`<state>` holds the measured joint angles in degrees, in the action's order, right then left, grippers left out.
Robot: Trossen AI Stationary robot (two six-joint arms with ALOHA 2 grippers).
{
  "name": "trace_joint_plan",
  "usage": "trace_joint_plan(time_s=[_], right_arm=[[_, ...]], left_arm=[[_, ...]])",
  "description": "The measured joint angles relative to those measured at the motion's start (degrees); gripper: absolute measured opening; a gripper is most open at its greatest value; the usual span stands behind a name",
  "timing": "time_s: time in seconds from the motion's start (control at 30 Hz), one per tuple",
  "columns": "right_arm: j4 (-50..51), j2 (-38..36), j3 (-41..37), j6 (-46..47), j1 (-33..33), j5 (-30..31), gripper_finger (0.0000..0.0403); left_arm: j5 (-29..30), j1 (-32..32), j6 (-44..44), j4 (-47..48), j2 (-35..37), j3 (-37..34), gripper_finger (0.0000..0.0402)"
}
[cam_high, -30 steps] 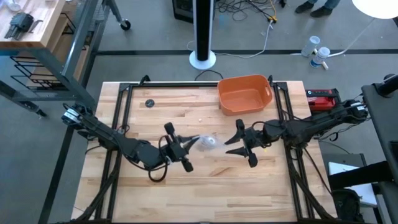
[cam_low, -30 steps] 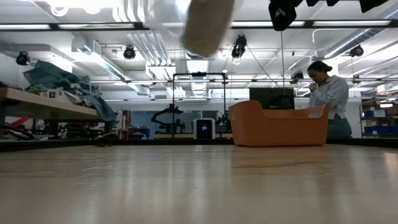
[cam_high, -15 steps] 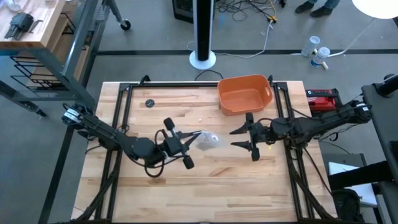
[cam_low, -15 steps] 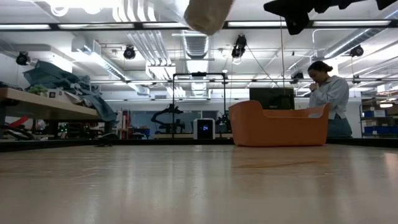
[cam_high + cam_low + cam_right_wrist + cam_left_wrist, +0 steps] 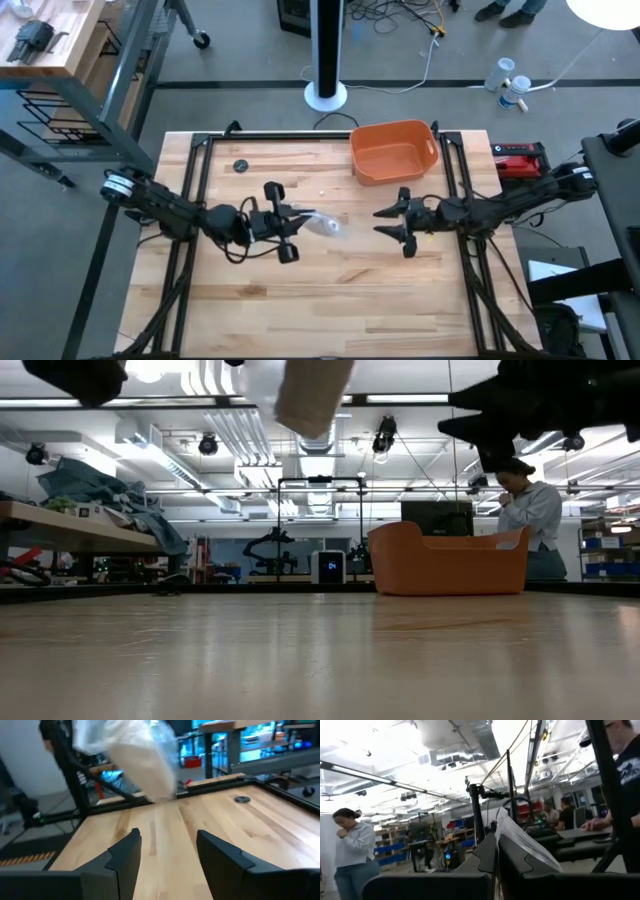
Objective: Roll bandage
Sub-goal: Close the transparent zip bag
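The bandage is an off-white roll inside a crumpled clear plastic wrapper, held in the air over the middle of the table. My left gripper is shut on the wrapper from the table's left. My right gripper stands open a little to the right of the wrapper. It points at the wrapper and touches nothing. In the right wrist view its two fingers frame bare tabletop below the roll. The low view shows the roll high above the table. My left gripper pinches an edge of the clear plastic wrapper between its two fingers. The fingers come from the table's left and slant a little upward. The wrapper sticks out past the fingertips with the bandage roll inside it, lifted clear of the table.
An orange tub stands at the far edge, right of the middle. A small dark disc lies at the far left of the wooden table. A person stands beyond the table.
My left gripper has kept about the same height, tipped its fingers upward and drawn back a little toward the table's left, still shut on the wrapper. The wrapped roll has gone with it and stays in the air. My right gripper has come down and now points level at the wrapper.
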<state>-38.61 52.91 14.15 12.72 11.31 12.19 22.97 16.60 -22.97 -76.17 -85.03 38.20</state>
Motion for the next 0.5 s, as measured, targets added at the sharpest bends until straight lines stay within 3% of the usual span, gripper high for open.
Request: trace_joint_plan(time_s=[0.1, 0.2, 0.5], right_arm=[[-7.65, 2.71, -0.38, 0.24, 0.04, -0.08, 0.0183], [-8.73, 5.88, 2.83, -2.09, 0.04, -0.27, 0.0183], [-8.39, 15.85, 14.55, -8.89, 0.6, -6.73, 0.0183]], left_arm=[[-2.61, 0.0, -0.35, -1.3, 0.0, -0.96, 0.0], [-7.0, 0.0, -0.67, -2.81, 0.0, -1.1, 0.0], [-7.52, 0.07, -0.49, -3.13, -0.14, 1.39, 0.0]])
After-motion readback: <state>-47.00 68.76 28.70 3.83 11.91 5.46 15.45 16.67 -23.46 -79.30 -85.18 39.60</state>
